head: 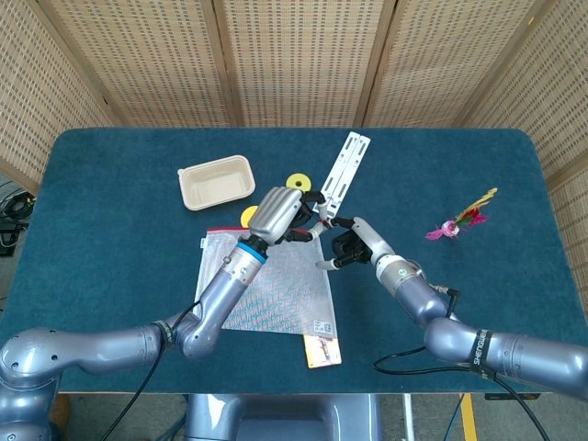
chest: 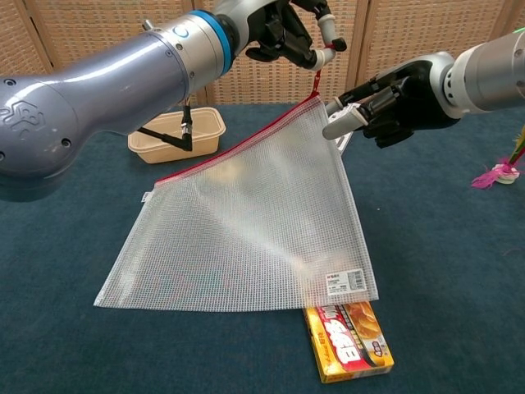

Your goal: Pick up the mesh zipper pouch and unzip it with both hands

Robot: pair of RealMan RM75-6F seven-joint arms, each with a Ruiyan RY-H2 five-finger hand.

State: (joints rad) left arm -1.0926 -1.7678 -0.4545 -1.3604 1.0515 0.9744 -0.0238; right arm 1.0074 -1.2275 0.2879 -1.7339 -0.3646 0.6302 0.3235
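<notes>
The mesh zipper pouch [chest: 246, 222] hangs tilted from its top right corner, with its lower edge lying on the table. It is clear mesh with a red zipper along the top edge [chest: 230, 148]. My left hand [chest: 287, 33] pinches the red zipper pull [chest: 318, 75] and holds that corner up. In the head view the left hand [head: 280, 213] sits above the pouch [head: 276, 289]. My right hand [chest: 390, 103] is just right of the raised corner, fingers spread and holding nothing, one fingertip [chest: 335, 129] right beside the pouch's edge. The head view shows the right hand [head: 354, 246] close to the left.
A beige tray [head: 216, 181] and a yellow disc [head: 297, 183] lie behind the pouch. A white bar [head: 340, 170] lies at the back centre. A snack box [chest: 349, 341] is partly under the pouch's front corner. A pink feathered toy [head: 457, 222] lies at the right.
</notes>
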